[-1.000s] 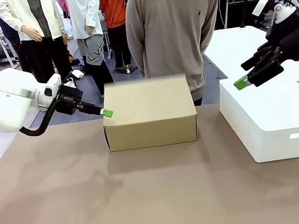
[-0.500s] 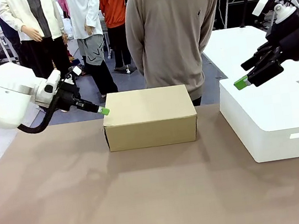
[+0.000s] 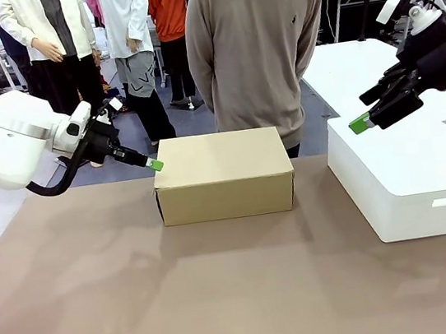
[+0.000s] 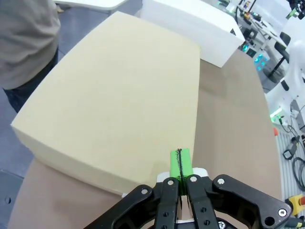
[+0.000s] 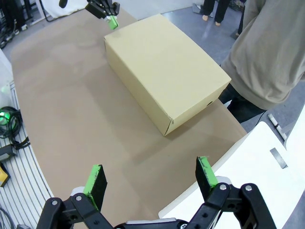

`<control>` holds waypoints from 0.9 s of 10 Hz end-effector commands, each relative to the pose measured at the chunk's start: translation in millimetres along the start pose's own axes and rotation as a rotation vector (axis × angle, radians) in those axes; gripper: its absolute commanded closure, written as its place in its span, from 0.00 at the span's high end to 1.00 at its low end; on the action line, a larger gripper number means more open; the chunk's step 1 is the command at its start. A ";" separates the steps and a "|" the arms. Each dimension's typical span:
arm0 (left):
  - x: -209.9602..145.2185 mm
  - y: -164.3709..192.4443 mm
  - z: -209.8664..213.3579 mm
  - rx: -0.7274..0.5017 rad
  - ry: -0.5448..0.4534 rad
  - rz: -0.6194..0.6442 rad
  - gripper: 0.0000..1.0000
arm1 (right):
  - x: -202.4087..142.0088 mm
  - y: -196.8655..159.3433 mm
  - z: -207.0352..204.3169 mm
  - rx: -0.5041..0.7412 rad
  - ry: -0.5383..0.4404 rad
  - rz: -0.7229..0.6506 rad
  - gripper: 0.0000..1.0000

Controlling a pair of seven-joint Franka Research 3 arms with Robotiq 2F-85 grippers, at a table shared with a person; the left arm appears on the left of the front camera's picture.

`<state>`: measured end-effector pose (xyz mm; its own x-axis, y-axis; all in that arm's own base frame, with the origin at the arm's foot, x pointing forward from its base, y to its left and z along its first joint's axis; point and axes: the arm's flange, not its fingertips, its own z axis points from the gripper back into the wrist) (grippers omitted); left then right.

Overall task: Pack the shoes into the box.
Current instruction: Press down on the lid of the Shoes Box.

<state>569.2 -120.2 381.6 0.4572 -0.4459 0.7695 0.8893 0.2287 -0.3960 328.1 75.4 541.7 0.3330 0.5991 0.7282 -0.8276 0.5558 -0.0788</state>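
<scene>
The tan cardboard box (image 3: 224,177) stands shut at the middle of the brown table, its lid flat. The shoes are hidden from view. My left gripper (image 3: 156,165) is shut with nothing in it, its green tips at the box's top left corner. In the left wrist view the closed fingertips (image 4: 180,162) hover just over the lid's edge of the box (image 4: 119,95). My right gripper (image 3: 363,111) hangs open and empty above the white block, well right of the box. In the right wrist view its fingers (image 5: 151,179) frame the table, with the box (image 5: 164,71) farther off.
A large glossy white block (image 3: 408,182) lies on the table's right side. A person in a grey sweater (image 3: 259,37) stands just behind the box, arms back. Other people stand farther behind at the left. The table's near half is bare.
The box's lid, raised and blurred a second ago, has come down flat. My left gripper has moved slightly. The right arm has not moved.
</scene>
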 end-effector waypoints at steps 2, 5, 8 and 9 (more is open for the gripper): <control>-4.2 -0.1 -1.7 0.010 -0.018 -0.017 0.00 | 0.1 -0.8 -0.4 0.010 -0.013 -0.002 1.00; -4.2 -0.1 -1.7 0.010 -0.018 -0.017 0.00 | 0.1 -0.8 -0.4 0.010 -0.013 -0.002 1.00; 12.5 -13.3 8.8 0.015 0.066 -0.036 0.00 | 0.1 -0.8 -0.4 0.010 -0.013 -0.002 1.00; 23.2 -23.4 17.6 0.063 0.154 -0.064 0.00 | 0.1 -0.8 -0.4 0.010 -0.013 -0.002 1.00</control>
<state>565.6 -120.1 396.5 0.4202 -0.5144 0.7475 0.9073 0.2254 -0.3548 328.1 75.5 541.6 0.3330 0.5991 0.7281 -0.8276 0.5558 -0.0787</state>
